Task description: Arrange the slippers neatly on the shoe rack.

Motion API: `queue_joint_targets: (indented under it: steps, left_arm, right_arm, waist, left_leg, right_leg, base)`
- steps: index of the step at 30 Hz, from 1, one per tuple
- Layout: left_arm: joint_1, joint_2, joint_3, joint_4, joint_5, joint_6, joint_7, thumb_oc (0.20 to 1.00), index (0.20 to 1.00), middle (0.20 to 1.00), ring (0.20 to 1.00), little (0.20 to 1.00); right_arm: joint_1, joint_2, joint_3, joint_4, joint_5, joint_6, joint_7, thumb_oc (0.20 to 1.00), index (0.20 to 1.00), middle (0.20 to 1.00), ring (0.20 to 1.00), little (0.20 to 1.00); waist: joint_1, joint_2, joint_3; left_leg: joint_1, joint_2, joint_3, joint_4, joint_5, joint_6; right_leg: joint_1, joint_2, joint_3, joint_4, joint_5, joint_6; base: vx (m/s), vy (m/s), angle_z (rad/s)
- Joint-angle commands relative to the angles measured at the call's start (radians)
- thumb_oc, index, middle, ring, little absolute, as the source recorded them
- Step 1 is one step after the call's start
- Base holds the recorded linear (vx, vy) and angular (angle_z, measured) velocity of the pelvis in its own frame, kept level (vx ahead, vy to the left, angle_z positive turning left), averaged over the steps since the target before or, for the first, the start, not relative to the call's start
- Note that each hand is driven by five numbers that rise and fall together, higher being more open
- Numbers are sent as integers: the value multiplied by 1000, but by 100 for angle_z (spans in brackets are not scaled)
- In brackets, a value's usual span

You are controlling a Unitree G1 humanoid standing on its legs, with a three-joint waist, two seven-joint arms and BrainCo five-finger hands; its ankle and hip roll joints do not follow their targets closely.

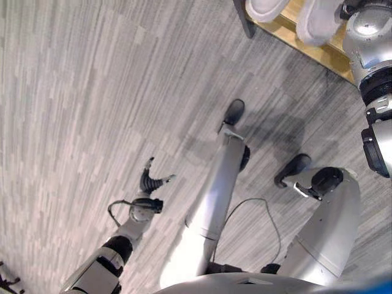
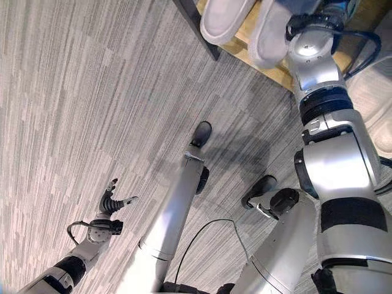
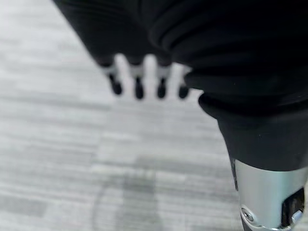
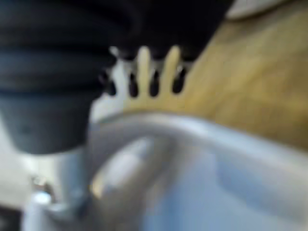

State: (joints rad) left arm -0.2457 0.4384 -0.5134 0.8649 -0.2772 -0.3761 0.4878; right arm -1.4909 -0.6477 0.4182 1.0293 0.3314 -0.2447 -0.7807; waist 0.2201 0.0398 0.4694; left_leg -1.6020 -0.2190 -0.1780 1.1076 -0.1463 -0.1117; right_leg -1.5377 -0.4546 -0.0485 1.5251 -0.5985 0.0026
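Two pale slippers lie side by side on the wooden shelf of the shoe rack at the upper right. My right arm reaches up to the rack beside the second slipper. In the right wrist view my right hand holds its fingers straight over the wooden shelf. A pale slipper lies just under them, and the thumb rests by its rim. My left hand hangs low over the floor, far from the rack, fingers relaxed and empty.
The rack's dark upright leg stands at the shelf's near corner. Grey striped carpet spreads out to the left of the rack.
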Motion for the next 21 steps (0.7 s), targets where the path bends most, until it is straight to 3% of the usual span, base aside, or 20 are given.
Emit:
queue_joint_targets:
  steps: [1, 3, 9, 13, 18, 21]
  left_arm:
    - [5, 6, 74, 36, 46, 4, 64, 1000, 1000, 1000, 1000, 1000]
    - [-1, 10, 73, 23, 40, 5, 52, 1000, 1000, 1000, 1000, 1000]
    - [-4, 4, 63, 54, 18, 13, 10, 1000, 1000, 1000, 1000, 1000]
    - [-15, 3, 66, 125, -13, 13, -13, 1000, 1000, 1000, 1000, 1000]
    - [-44, 3, 39, 161, -48, 25, -26, 1000, 1000, 1000, 1000, 1000]
    - [-58, -10, 11, 175, -73, 39, -46, 1000, 1000, 1000, 1000, 1000]
  right_arm:
    - [-24, -49, -13, -101, -12, -78, -72, 1000, 1000, 1000, 1000, 1000]
    - [4, -61, -38, -115, 16, -83, -46, 1000, 1000, 1000, 1000, 1000]
    - [-26, -28, 33, -34, -22, -30, 7, 1000, 1000, 1000, 1000, 1000]
    - [-152, 51, 219, 142, -135, 74, 90, 1000, 1000, 1000, 1000, 1000]
    - [-272, 149, 217, 256, -42, 74, 53, 1000, 1000, 1000, 1000, 1000]
    - [-312, 160, 195, 349, 21, 88, 27, 1000, 1000, 1000, 1000, 1000]
  waist:
    - [-17, 3, 51]
    - [-22, 2, 51]
    - [-32, -2, 51]
    - [-37, -17, 51]
    - [-31, -25, 50]
    - [-33, -27, 50]
  left_leg:
    - [32, 42, -5, 28, -139, 21]
    - [32, 38, -11, 16, -126, 15]
    - [32, 42, -12, -9, -109, 14]
    - [32, 50, -11, -39, -96, 11]
    - [32, 55, -7, -75, -79, 7]
    - [32, 54, -1, -78, -82, 8]
  right_leg:
    - [58, 91, 62, -138, 132, 74]
    - [54, 89, 62, -140, 133, 75]
    - [42, 91, 69, -143, 139, 76]
    - [42, 86, 64, -174, 147, 77]
    - [64, 93, 48, -220, 149, 80]
    - [70, 95, 47, -225, 145, 80]
  base:
    - [-44, -22, 1]
    - [-16, -12, 1]
    - [-12, 18, -1]
    - [-17, 35, -1]
    - [-17, 31, 4]
    - [-7, 27, 4]
